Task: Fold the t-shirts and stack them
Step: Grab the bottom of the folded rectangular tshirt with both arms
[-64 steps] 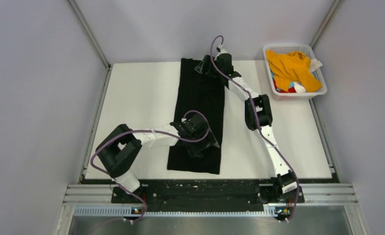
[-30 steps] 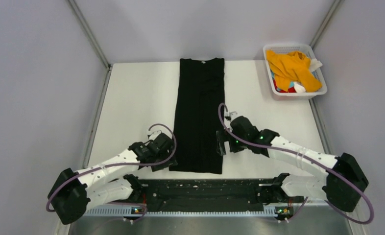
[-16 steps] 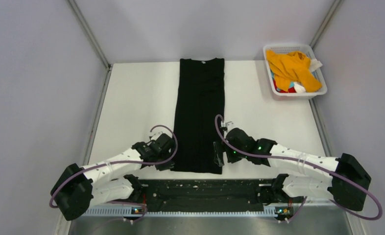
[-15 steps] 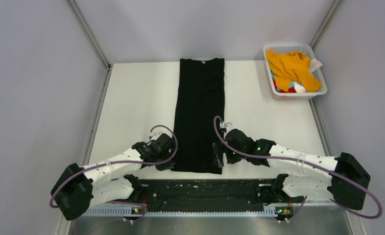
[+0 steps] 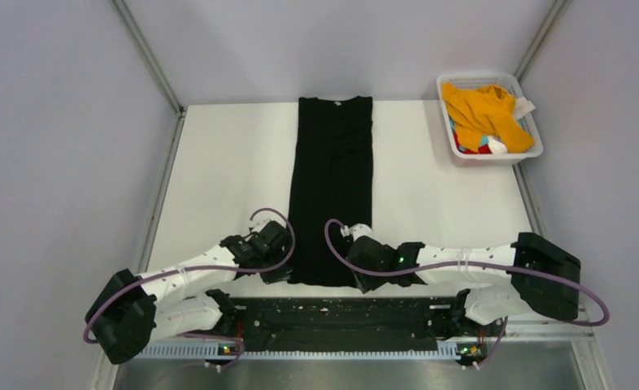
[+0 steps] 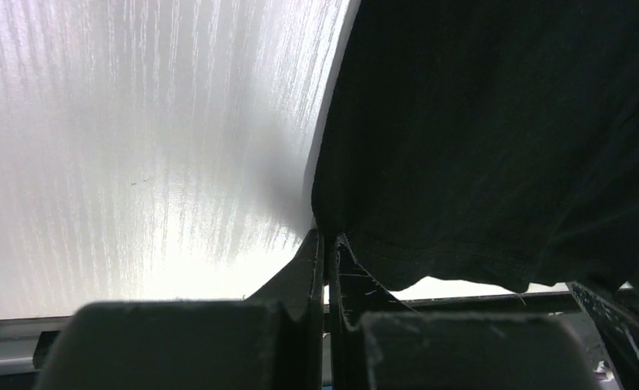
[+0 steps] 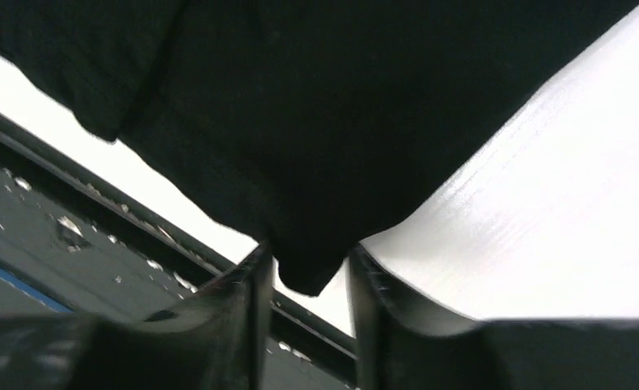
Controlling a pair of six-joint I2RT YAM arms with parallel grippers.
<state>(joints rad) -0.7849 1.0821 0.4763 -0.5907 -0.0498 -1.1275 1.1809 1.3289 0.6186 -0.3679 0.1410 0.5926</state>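
Observation:
A black t-shirt (image 5: 331, 162), folded into a long narrow strip, lies flat down the middle of the white table. My left gripper (image 5: 282, 275) sits at its near left corner; in the left wrist view the gripper (image 6: 326, 237) is shut on the hem of the black cloth (image 6: 479, 122). My right gripper (image 5: 357, 272) is at the near right corner. In the right wrist view its jaws (image 7: 308, 252) stand partly apart, with the corner of the black cloth (image 7: 324, 122) hanging between them. An orange-yellow t-shirt (image 5: 485, 110) lies heaped in the basket.
A white mesh basket (image 5: 450, 88) stands at the far right corner, with red, blue and white cloth (image 5: 480, 146) under the orange shirt. The black base rail (image 5: 324, 313) runs along the table's near edge, just on the near side of both grippers. Grey walls enclose the table.
My left gripper has closed on the near left corner. My right arm has swung toward me and low to the near right corner, and its jaws have narrowed around the cloth.

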